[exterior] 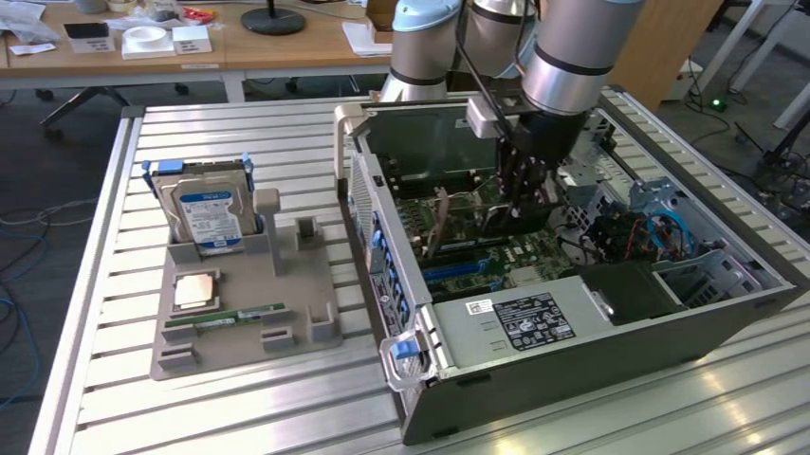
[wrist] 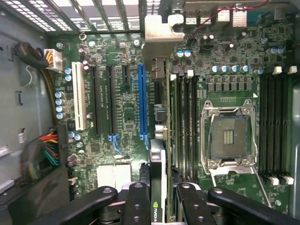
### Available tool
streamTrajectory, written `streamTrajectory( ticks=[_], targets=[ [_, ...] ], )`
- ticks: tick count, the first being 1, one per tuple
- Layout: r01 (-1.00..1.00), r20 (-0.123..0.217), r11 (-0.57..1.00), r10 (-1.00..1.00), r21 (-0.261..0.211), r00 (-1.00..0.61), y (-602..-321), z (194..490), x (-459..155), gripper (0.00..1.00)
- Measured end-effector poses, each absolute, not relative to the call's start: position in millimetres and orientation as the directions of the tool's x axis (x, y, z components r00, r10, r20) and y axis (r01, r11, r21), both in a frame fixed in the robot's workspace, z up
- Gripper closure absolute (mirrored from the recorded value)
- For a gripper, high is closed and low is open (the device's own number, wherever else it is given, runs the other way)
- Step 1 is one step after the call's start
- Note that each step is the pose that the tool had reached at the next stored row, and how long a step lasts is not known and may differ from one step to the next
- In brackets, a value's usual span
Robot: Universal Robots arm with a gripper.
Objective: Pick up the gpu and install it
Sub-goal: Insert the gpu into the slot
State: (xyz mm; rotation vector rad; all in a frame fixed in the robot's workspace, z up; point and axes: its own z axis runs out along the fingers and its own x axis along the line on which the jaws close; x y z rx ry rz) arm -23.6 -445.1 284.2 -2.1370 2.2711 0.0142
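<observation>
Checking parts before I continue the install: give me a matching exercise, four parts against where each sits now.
Things: 1 gpu; 2 hard drive; 3 memory stick; 4 CPU socket.
States: A flat on the grey holder; B clamped in the gripper above the motherboard; C upright in the holder; D empty.
Pairs: 1-B; 2-C; 3-A; 4-D.

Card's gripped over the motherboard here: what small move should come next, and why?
Probably shift the gpu sideways toward the long blue slot before lowering: the gripper holds it edge-on, and its edge looks beside that slot, not above it.
</observation>
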Motion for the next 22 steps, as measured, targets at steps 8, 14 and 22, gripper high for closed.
streamTrajectory(
  ticks=[8, 14, 22],
  targets=[
    [-0.998, -0.023, 0.061, -0.998, -0.009, -0.061, -446.7, 284.2, -23.6, 0.74],
    [-0.998, -0.023, 0.061, -0.998, -0.009, -0.061, -446.7, 281.0, -23.8, 0.74],
    [-0.998, -0.023, 0.061, -0.998, -0.009, -0.061, -446.7, 280.2, -27.0, 0.74]
  ],
)
